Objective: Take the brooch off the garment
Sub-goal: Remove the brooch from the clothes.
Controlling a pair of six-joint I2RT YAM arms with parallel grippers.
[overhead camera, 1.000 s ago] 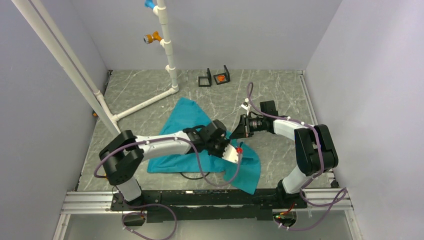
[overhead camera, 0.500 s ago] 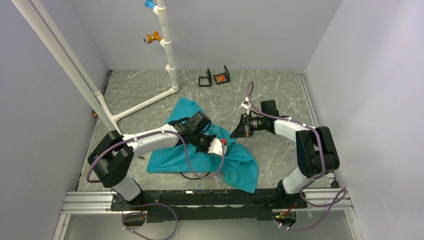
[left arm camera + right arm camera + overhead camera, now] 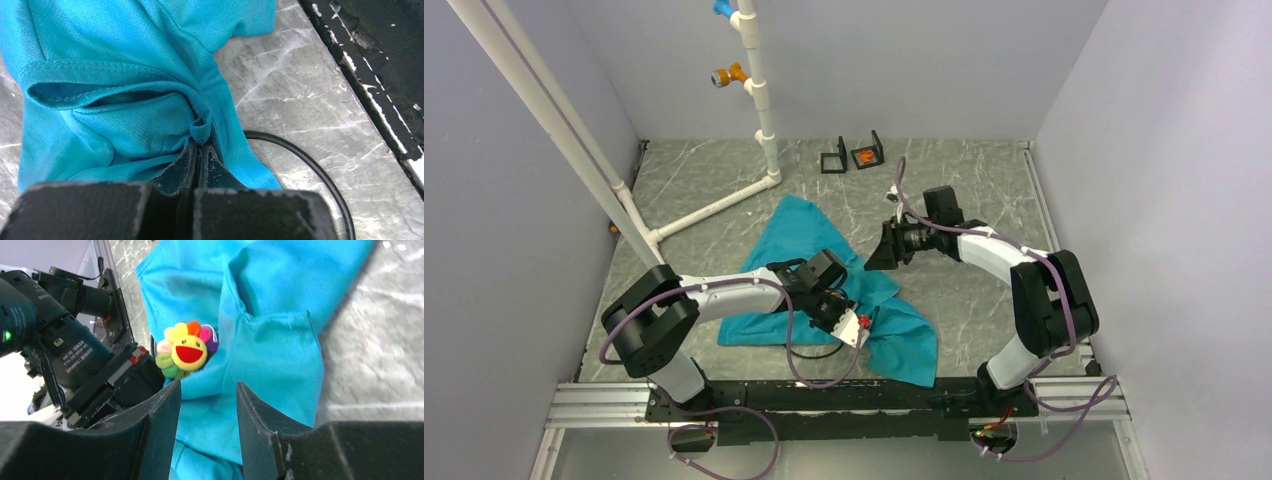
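Observation:
The garment point(image 3: 796, 232) is a teal T-shirt, rumpled on the marble table. My left gripper point(image 3: 856, 326) is shut on a pinched fold of it point(image 3: 201, 131), fingertips point(image 3: 189, 156) pressed together around the cloth. The brooch point(image 3: 187, 351) is a small plush flower with a yellow smiling centre and multicoloured petals. It sits on the cloth right beside the left gripper's tip. My right gripper point(image 3: 207, 386) hovers open above the garment, a short way from the brooch, with nothing between its fingers point(image 3: 167, 405).
A white pipe frame point(image 3: 764, 110) stands at the back left, with two small black stands point(image 3: 852, 155) behind the garment. A black cable point(image 3: 305, 160) loops on the table by the shirt's near edge. The arms' mounting rail point(image 3: 824, 395) runs along the front.
The left gripper has pulled its fold of cloth back towards the near side. The right gripper has moved left over the garment and opened.

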